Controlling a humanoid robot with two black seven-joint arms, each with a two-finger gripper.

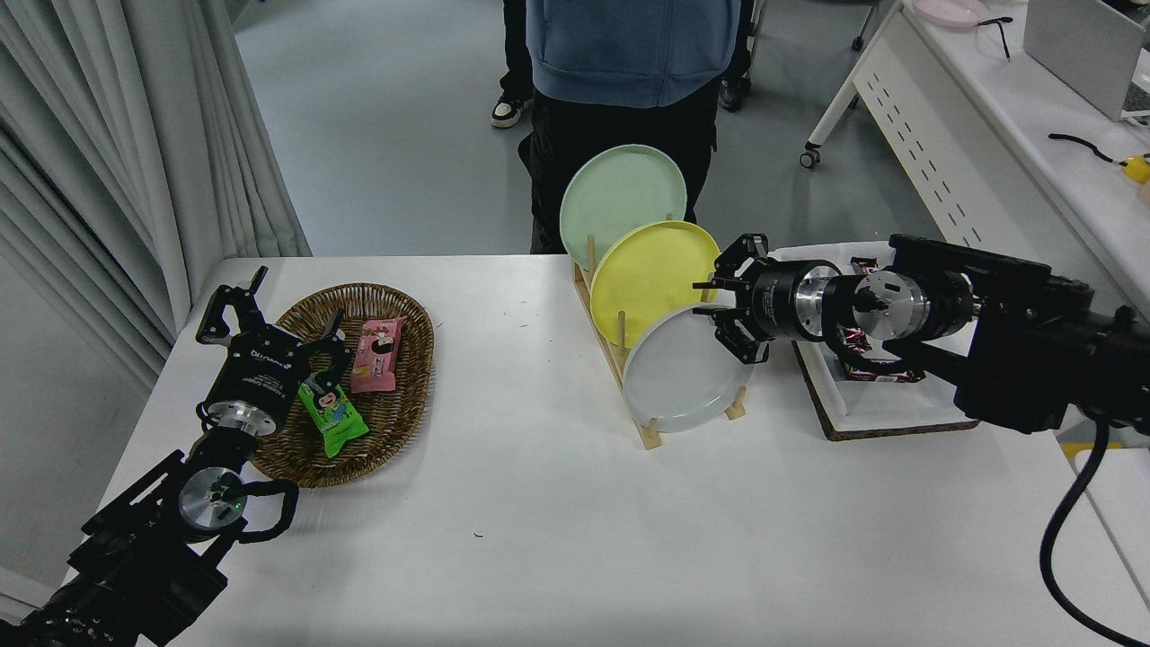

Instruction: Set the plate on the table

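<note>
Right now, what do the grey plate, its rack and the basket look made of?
Plate: probably plastic or melamine, matte, dull even sheen. Rack: pale unfinished wood, dowel pegs visible. Basket: brown woven wicker or rattan, weave visible.

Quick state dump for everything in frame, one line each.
Light-grey plate: on edge in front slot of wooden rack, not lifted.
Yellow plate: racked, middle.
Pale green plate: racked, rear.
Right claw: nearly closed, at grey plate's upper right rim.
Left claw: open, parked over wicker basket.
Snack packs: lying in basket.
</note>
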